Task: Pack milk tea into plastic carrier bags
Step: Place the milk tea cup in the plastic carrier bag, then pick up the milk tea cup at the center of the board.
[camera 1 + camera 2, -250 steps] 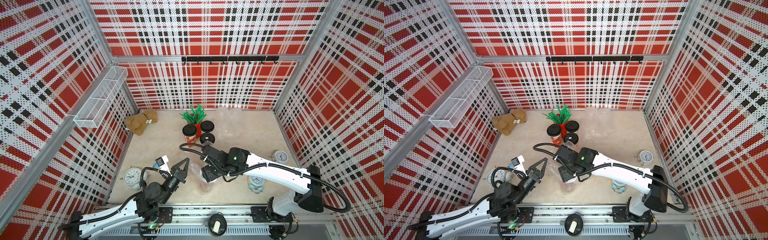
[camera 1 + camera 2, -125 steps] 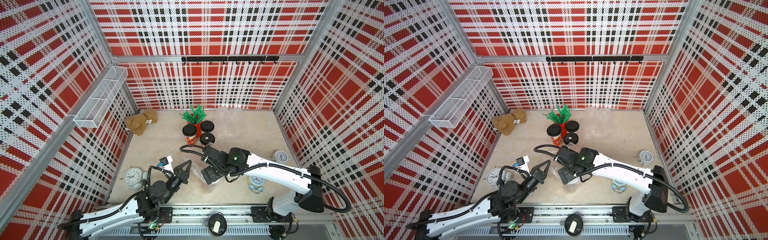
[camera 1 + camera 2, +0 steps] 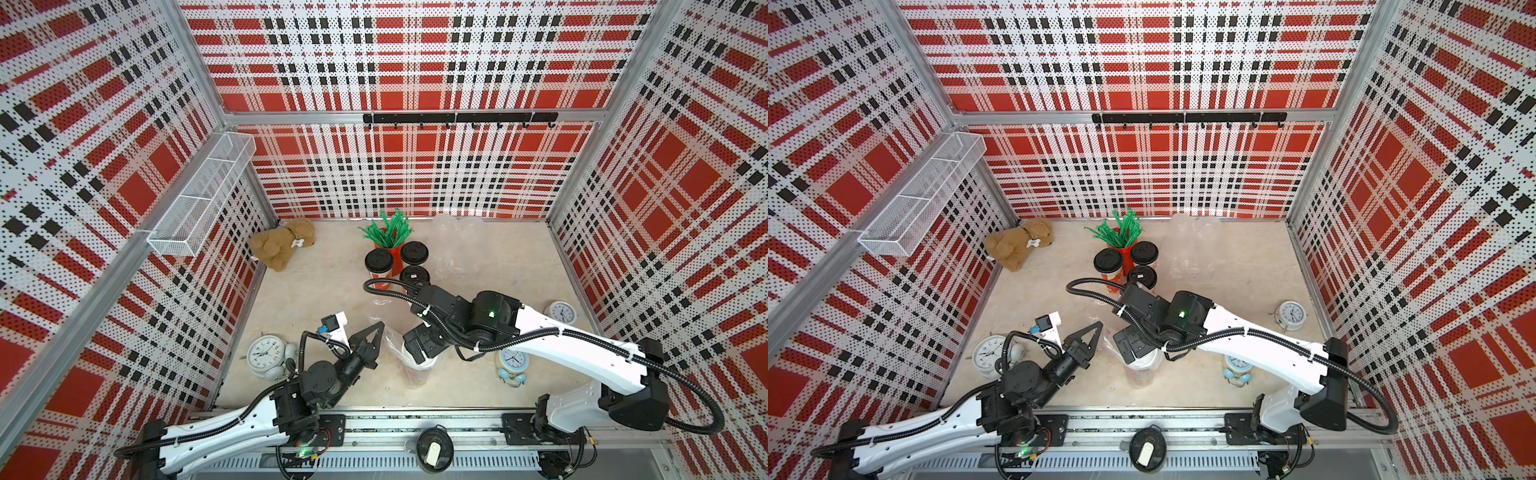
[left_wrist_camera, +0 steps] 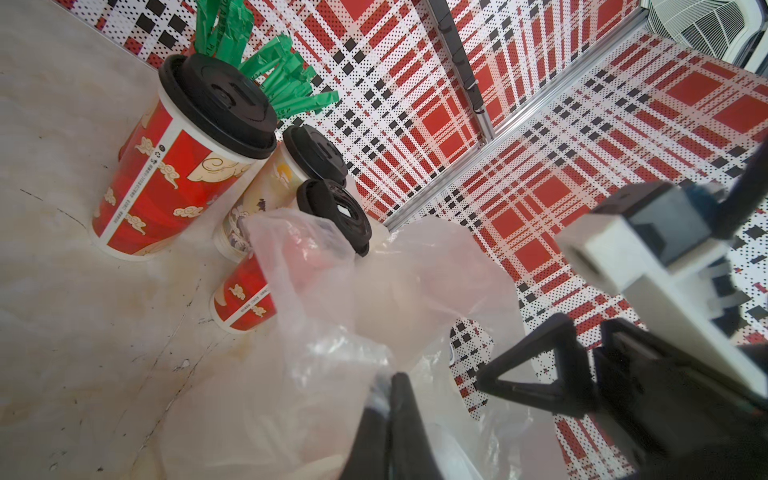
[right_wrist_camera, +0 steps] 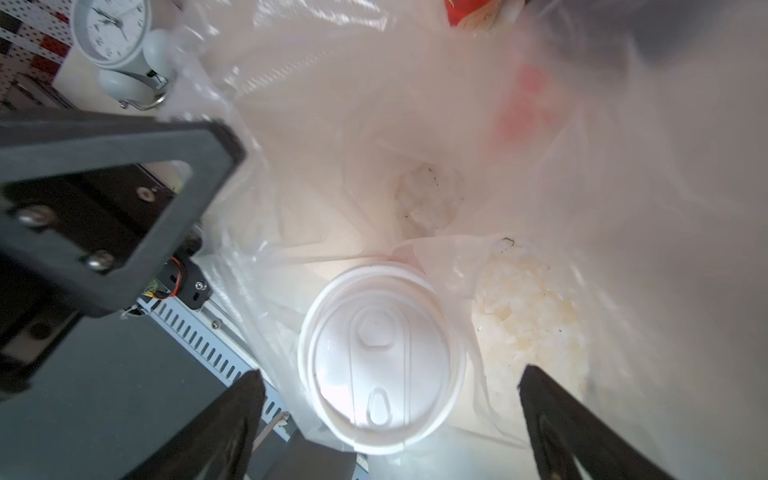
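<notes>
The jaws of the left gripper (image 4: 392,380) are pressed together on a fold of a plastic carrier bag (image 4: 332,316), by which one side of the bag's mouth is held up off the counter (image 4: 83,332). Whether a handle or the plain rim is pinched cannot be settled, the film being bunched at the jaws.

The jaws of the right gripper (image 5: 388,378) are spread wide. One is placed on each side of the white-lidded cup (image 5: 376,365), and both are seen apart from it. In both top views this cup (image 3: 417,372) (image 3: 1142,372) is found upright inside the held bag, near the front of the counter.

Three black-lidded cups (image 3: 378,262) are grouped toward the back, touching or just beside one another. They are set against a red cylinder of green straws (image 3: 386,232). A second bag (image 3: 453,237), clear and crumpled, is noted at the back of the counter, to the right of that group.
</notes>
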Motion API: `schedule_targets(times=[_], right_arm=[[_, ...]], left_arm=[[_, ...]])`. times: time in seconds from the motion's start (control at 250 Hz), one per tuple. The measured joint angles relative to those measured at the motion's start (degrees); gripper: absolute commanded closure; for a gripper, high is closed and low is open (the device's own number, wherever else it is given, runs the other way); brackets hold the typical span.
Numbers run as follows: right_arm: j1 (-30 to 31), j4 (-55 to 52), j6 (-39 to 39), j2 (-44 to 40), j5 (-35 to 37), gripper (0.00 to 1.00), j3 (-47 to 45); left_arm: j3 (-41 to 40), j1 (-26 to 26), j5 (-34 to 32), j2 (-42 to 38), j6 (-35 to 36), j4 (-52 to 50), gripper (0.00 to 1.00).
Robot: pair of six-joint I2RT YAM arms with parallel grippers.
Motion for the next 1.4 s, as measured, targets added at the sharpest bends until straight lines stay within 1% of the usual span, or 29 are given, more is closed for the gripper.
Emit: schedule_targets(times=[0.132,0.296,0.416,0.56,0.704,0.816,1.173,1.401], right_arm=[[-2.14,1.62,-3.19,-2.10,0.09,0.07,2.86],[-11.21,4.37,-7.98,-2.95,-1.20,0.09,3.98],[-17.09,4.66,-11.82,0.90,-2.01,0.08,6.54],[-21.18,4.83,-15.98,8.04,-3.45,0.08,11.10],[-22.80,4.07,-19.50,15.30,-3.98,0.07,16.98],[-23.32,3.08,-21.38,19.39,-4.35,0.05,20.76],[-25.09,-1.42,-24.04,27.85,-7.02,0.06,30.38],[-25.14,-4.26,-24.11,31.19,-7.02,0.07,31.52]], left_arm=[[0.00,0.02,-0.02,-0.11,-0.04,-0.90,1.00],[0.02,0.17,-0.11,-0.44,-0.24,-2.60,1.00],[0.07,0.17,-0.52,-0.79,-0.35,-3.34,1.00],[1.25,0.17,-0.57,-0.79,-0.13,-5.68,1.00],[2.60,0.17,-0.55,-0.90,0.28,-7.17,1.00],[2.86,0.17,-0.48,-0.94,0.92,-8.15,1.00],[2.91,0.17,-0.04,0.09,3.13,-10.12,1.00],[2.91,0.50,-0.02,0.17,3.32,-10.40,1.00]])
